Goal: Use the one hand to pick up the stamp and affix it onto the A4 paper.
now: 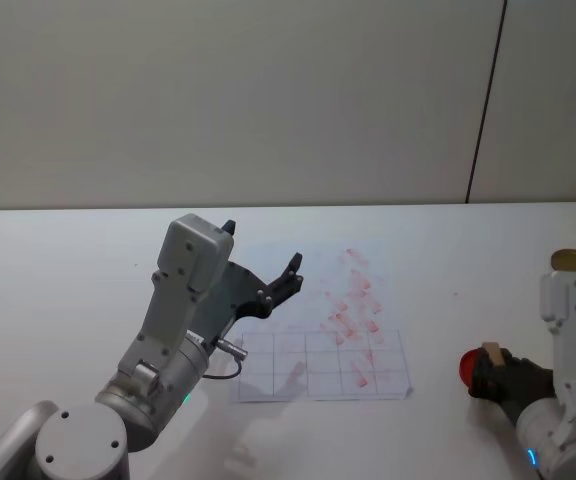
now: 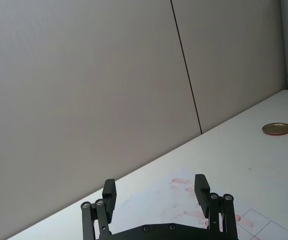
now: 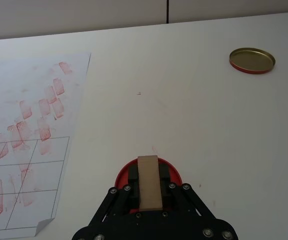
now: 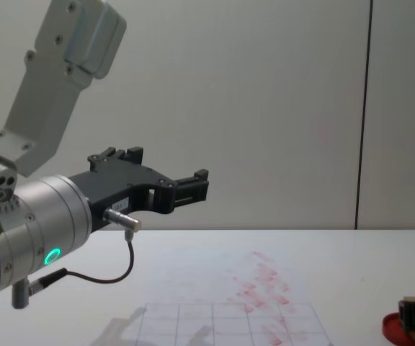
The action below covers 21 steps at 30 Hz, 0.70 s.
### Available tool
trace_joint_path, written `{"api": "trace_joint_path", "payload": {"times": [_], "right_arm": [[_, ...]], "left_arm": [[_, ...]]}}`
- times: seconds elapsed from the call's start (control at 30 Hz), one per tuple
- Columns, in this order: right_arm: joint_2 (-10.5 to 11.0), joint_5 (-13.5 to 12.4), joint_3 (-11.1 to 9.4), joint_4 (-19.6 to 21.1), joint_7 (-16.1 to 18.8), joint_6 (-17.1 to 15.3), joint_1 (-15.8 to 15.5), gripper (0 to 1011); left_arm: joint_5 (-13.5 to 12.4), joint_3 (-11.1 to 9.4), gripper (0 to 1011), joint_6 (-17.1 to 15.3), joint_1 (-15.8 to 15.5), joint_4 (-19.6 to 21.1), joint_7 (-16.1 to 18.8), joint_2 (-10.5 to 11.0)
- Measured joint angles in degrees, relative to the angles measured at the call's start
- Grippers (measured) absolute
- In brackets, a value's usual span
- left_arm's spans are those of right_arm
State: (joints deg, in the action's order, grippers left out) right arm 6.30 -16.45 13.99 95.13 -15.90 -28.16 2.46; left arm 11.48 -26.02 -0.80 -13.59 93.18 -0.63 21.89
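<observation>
A: Starting on the left: the left gripper (image 1: 263, 248) hangs raised with its green ring lit and its jaws spread wide, holding nothing. It looks like the idle arm.

B: Below and just ahead of it lies the A4 paper (image 1: 278, 355), flat on the table. It's a grid sheet with plenty of smudged red prints on it.

A: Over to the right, where the work is. The right gripper (image 3: 149, 172) is down low with its jaws clamped on the stamp (image 3: 149, 184), the wooden block standing up between them.

B: Right under the block is the red ink pad (image 3: 173, 173). I'd say the stamp is sitting on the pad, taking ink.

A: So the pick-up is done. The paper is well off to that gripper's left, so the lift, the carry across and the press are all left to do.

B: A gold lid (image 3: 252, 60) lies well beyond the gripper, out of the way.
</observation>
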Motion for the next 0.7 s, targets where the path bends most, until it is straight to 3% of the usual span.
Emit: {"api": "trace_joint_path", "payload": {"times": [0.43, 0.7], "right_arm": [[-0.4, -1.0, -0.8, -0.6, 0.6, 0.4, 0.2, 219], [-0.6, 0.8, -0.4, 0.7, 3.2, 1.8, 0.5, 219]], "left_arm": [[0.0, 0.0, 993, 0.0, 0.0, 0.0, 0.0, 0.0], [0.0, 0.0, 993, 0.0, 0.0, 0.0, 0.0, 0.0]]}}
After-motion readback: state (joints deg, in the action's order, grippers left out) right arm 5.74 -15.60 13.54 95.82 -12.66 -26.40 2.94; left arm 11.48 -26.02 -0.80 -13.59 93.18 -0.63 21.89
